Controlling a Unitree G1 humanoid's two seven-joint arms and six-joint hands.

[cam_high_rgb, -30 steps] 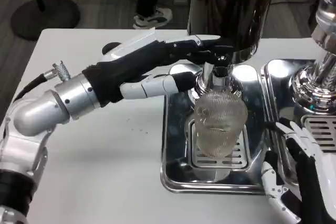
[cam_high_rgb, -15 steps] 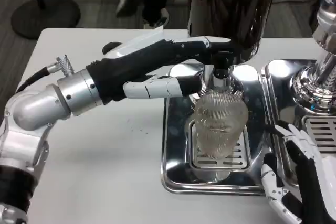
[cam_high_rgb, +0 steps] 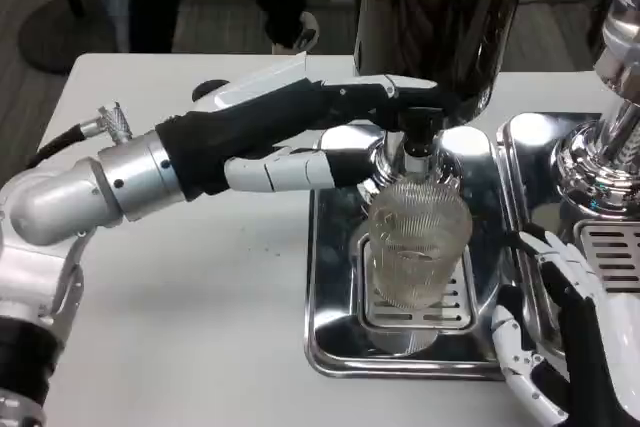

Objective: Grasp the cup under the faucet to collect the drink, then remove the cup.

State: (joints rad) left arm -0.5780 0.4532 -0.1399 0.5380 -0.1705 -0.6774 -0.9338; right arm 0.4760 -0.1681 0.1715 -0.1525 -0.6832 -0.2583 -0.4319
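A clear ribbed cup [cam_high_rgb: 418,242] stands upright on the grate of a shiny steel drip tray [cam_high_rgb: 335,277], directly beneath the faucet [cam_high_rgb: 415,152] of a dark drink dispenser [cam_high_rgb: 440,7]. My left hand [cam_high_rgb: 300,122] reaches in from the left at faucet height. Its long fingers lie stretched over the black tap handle [cam_high_rgb: 421,119] and its thumb points at the spout below. It holds nothing I can make out. My right hand [cam_high_rgb: 560,337] hangs low at the tray's right edge, fingers apart and empty, a short way from the cup.
A second chrome dispenser [cam_high_rgb: 600,157] with its own tray stands at the right edge. White tabletop [cam_high_rgb: 200,287] stretches to the left and front of the tray. People's legs show on the floor beyond the table.
My left hand's fingers have slid further right over the tap handle. The cup and my right hand have barely moved.
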